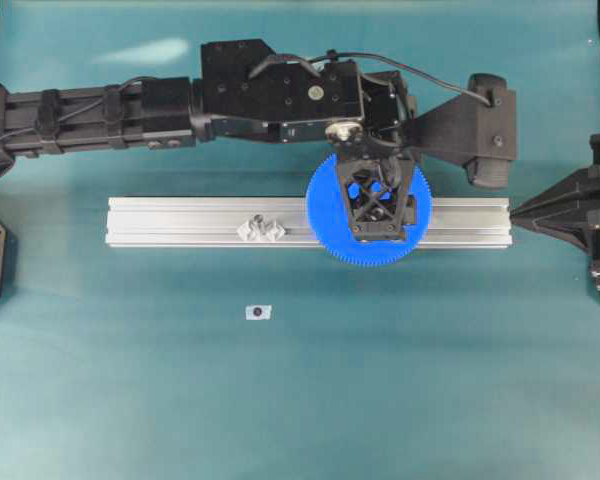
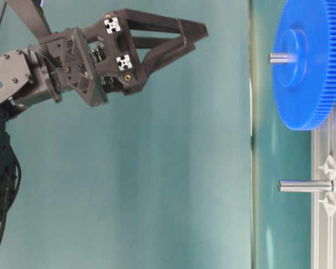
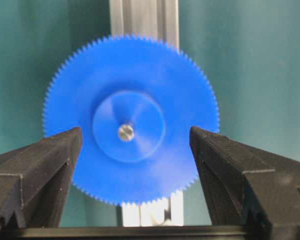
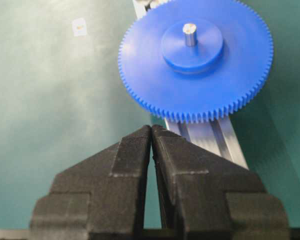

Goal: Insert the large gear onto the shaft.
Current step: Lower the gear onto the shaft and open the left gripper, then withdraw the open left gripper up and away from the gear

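Blue large gear on rail — below open left pincer

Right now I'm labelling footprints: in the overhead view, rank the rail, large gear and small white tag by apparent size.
1. Aluminium rail
2. Large gear, partly hidden under the left end effector
3. Small white tag

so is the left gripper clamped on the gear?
No. In the left wrist view the gripper is open, its fingers clear of the gear.
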`<act>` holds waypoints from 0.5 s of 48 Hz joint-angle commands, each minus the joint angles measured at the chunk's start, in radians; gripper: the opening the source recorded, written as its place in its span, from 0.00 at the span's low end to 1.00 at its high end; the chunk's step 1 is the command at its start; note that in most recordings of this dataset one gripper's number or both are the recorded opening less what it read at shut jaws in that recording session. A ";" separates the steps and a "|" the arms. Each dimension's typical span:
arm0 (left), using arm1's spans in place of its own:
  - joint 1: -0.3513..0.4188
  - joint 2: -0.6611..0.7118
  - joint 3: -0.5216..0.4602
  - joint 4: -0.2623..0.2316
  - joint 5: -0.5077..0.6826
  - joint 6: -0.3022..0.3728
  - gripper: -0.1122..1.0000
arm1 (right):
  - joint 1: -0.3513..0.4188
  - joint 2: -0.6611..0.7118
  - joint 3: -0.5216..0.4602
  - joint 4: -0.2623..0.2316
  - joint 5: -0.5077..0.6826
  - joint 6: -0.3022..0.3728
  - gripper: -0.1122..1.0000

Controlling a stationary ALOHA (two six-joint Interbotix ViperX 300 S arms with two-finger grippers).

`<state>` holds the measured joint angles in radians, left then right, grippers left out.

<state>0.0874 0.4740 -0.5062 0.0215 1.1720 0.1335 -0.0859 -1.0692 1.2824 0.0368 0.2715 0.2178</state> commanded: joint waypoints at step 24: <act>-0.014 -0.222 0.238 0.000 -0.167 -0.086 0.85 | -0.002 -0.029 -0.011 -0.002 -0.003 0.011 0.23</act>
<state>0.0767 0.3191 -0.2899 0.0215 1.0293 0.0629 -0.0844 -1.1029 1.2809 0.0368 0.2730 0.2178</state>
